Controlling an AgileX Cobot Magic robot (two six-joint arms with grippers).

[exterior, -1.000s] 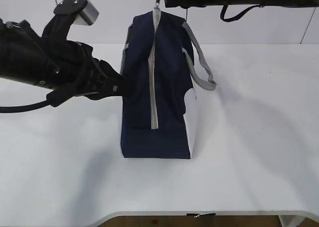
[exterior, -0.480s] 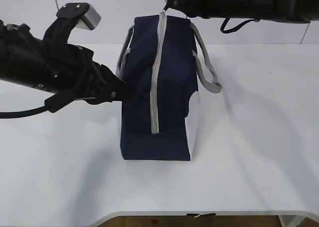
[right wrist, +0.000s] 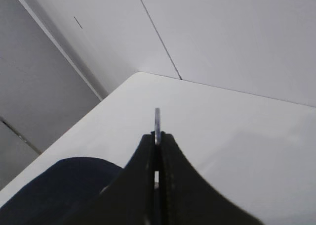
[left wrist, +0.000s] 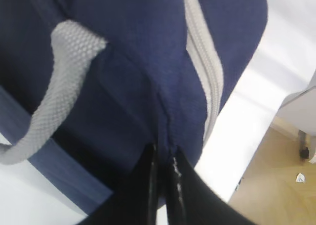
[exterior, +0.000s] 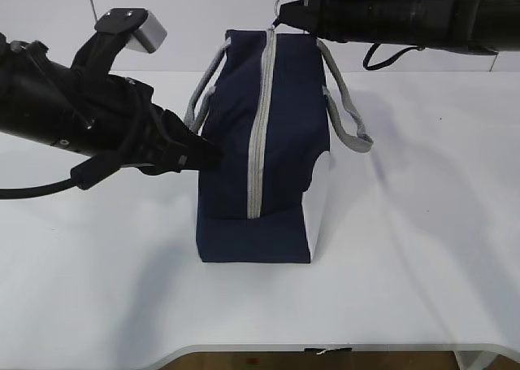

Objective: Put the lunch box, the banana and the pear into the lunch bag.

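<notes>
Two black arms work on one bag (exterior: 280, 142), which stands on a white tabletop (exterior: 406, 248) near its middle. The bag is navy fabric, boxy, with a white end panel (exterior: 318, 203) on its right near side. A grey zipper strip (exterior: 260, 126) runs from the top edge down the face turned to the exterior camera, and it looks shut along the whole length that shows. Two grey webbing handles hang off the upper part: one (exterior: 349, 110) loops out to the right, the other (exterior: 201, 93) droops on the left.

The left arm comes in from the left edge, well above the tabletop. Its gripper (exterior: 207, 154) presses against the bag's left side about halfway up. In the left wrist view the jaws of this gripper (left wrist: 162, 158) are closed tight on a raised fold of the navy fabric, just beside the zipper strip.

The right arm reaches across from the upper right, above the bag. Its gripper (exterior: 283, 14) sits at the bag's top far end, where a small metal ring (exterior: 282, 2) stands up. In the right wrist view the jaws are pinched together on this ring (right wrist: 157, 123), which pokes edge-on above their tips.

No lunch box, banana or pear shows in any view.
</notes>
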